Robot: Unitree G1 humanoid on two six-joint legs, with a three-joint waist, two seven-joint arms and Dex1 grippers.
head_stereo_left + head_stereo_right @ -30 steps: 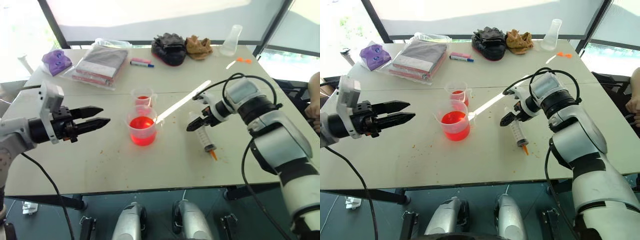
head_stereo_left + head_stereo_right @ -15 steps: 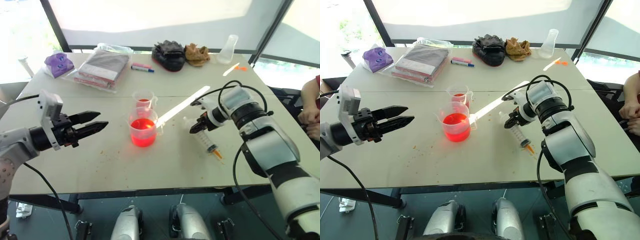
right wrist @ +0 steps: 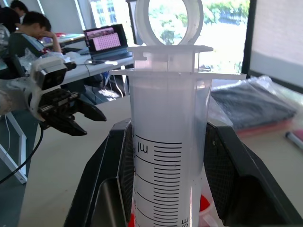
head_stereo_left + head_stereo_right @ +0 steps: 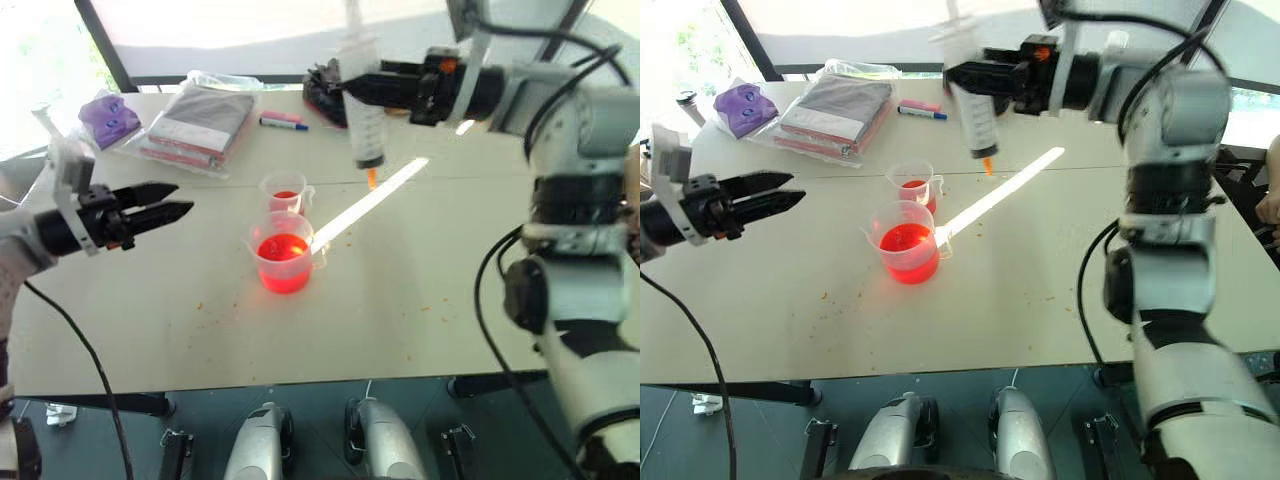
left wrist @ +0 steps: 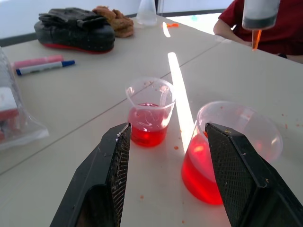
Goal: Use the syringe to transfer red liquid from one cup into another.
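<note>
From the head camera, the right pincer (image 4: 352, 88) reaches in from the 1 o'clock corner and is clamped on the syringe (image 4: 365, 120), which hangs upright in the air, orange tip down, well above the table (image 4: 420, 300). The tip hangs toward 3 o'clock of the smaller cup (image 4: 285, 192). That cup holds a little red liquid (image 4: 284, 249) and stands just beside the larger beaker (image 4: 284, 262), at its 12 o'clock; the beaker is about half full of the same red. The left pincer (image 4: 170, 207) hangs at 9 o'clock of the cups, well apart from them, its fingers spread.

In the left wrist view, the left pincer (image 5: 165, 142) stands wide, with the smaller cup (image 5: 149, 111) and the beaker (image 5: 232, 151) beyond its fingertips and the syringe's tip (image 5: 256, 39) above them.

In the right wrist view, the syringe (image 3: 166, 142) sits gripped between the right pincer's pads (image 3: 120, 165), plunger ring uppermost.
</note>
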